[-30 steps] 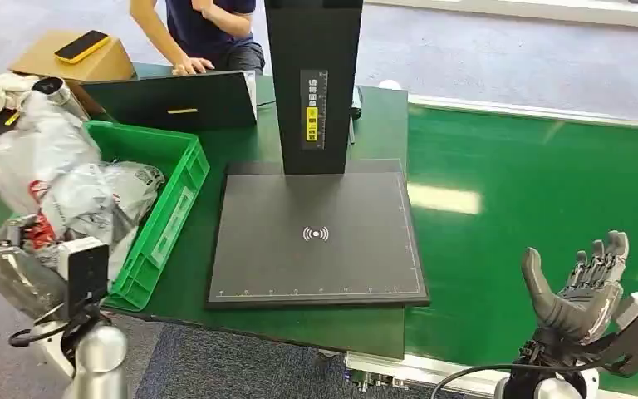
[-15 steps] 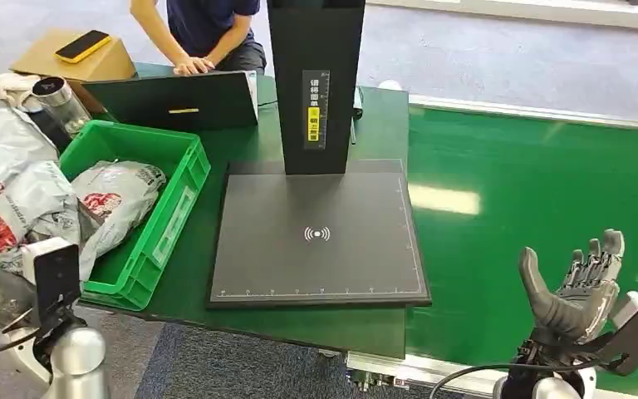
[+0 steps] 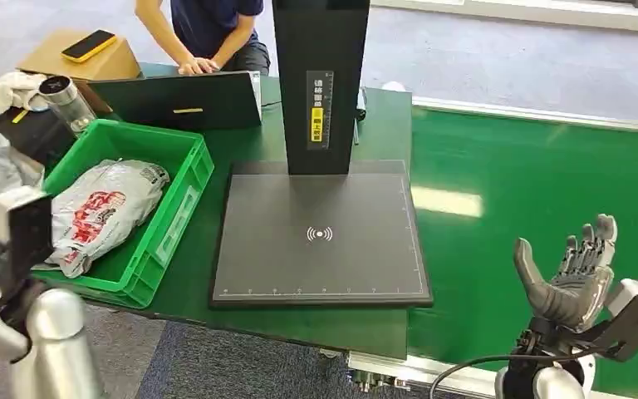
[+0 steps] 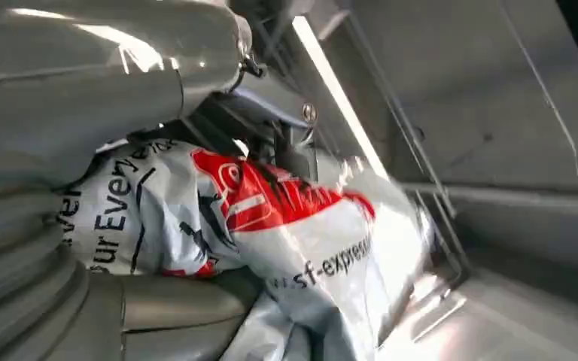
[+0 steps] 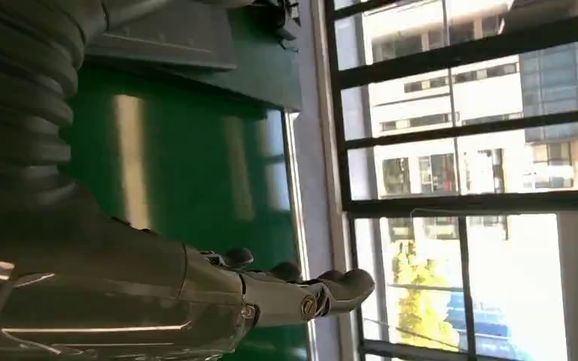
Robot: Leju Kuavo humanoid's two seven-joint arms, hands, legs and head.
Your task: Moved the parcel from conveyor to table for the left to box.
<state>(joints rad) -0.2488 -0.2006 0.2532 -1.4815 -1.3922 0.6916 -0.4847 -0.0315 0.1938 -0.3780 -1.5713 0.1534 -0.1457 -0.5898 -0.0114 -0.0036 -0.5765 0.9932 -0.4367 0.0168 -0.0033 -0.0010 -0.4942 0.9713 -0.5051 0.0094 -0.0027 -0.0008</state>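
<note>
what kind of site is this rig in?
Likely a parcel-sorting test station: a green conveyor belt, a black scan pad under a post, and a courier-bag parcel in a green crate.

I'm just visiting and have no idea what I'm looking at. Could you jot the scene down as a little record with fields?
left hand: holds a grey parcel with red print
right hand: fingers apart, holds nothing, above the green conveyor
green box: another parcel lies in it
black scan pad: bare, on the table
person: at a laptop
</note>
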